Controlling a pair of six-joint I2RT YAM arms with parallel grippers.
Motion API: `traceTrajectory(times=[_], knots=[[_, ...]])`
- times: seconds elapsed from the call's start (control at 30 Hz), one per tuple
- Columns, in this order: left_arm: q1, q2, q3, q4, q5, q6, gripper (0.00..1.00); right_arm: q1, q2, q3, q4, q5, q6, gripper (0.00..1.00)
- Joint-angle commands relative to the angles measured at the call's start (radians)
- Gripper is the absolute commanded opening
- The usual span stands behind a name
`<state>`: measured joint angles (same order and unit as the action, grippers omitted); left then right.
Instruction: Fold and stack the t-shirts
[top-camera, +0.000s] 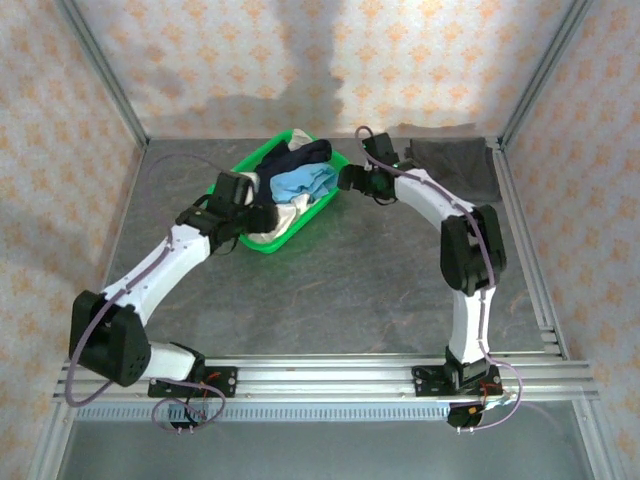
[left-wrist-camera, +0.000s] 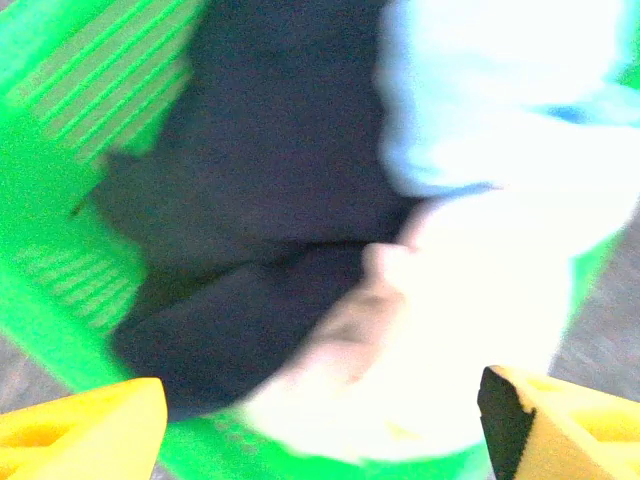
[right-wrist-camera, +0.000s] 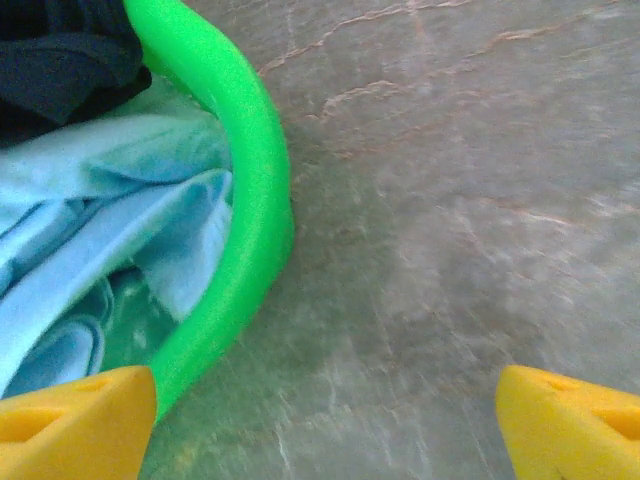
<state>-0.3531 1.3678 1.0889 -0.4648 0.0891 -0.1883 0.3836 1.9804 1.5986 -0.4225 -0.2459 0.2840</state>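
Several t-shirts lie bunched in a green basket (top-camera: 330, 204): a light blue one (top-camera: 300, 183), a navy one (top-camera: 303, 155) and a white one (top-camera: 278, 218). A dark grey t-shirt (top-camera: 455, 165) lies flat at the back right. My left gripper (top-camera: 262, 215) hangs open over the basket's left side. In the left wrist view its fingers (left-wrist-camera: 80, 425) straddle the white t-shirt (left-wrist-camera: 460, 320), with the navy one (left-wrist-camera: 270, 180) beyond. My right gripper (top-camera: 345, 178) stands open at the basket's right rim (right-wrist-camera: 250, 200), over bare table, beside the light blue t-shirt (right-wrist-camera: 100, 200).
The grey marbled table (top-camera: 350, 290) spreads in front of the basket. Metal frame posts (top-camera: 105, 85) and patterned walls close in the left, right and back sides. A rail (top-camera: 330, 375) with both arm bases runs along the near edge.
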Motion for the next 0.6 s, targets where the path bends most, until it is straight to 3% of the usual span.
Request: traceTrajectory(times=[0.0,0.1,0.37,0.57], knots=[[-0.084,0.071,0.055,-0.082,-0.029,0.219,0.83,-0.014,-0.129,-0.076,0.038,0.102,0.053,0.9],[-0.136,0.195,0.128,-0.123,-0.047,0.283,0.8,-0.038,-0.203,-0.172,0.072,0.106,0.081,0.92],[-0.13,0.421,0.301,-0.183,-0.121,0.309,0.74,-0.079,-0.31,-0.326,0.122,0.085,0.089,0.93],[-0.012,0.449,0.353,-0.218,-0.163,0.219,0.39,-0.088,-0.31,-0.337,0.125,0.078,0.086,0.93]])
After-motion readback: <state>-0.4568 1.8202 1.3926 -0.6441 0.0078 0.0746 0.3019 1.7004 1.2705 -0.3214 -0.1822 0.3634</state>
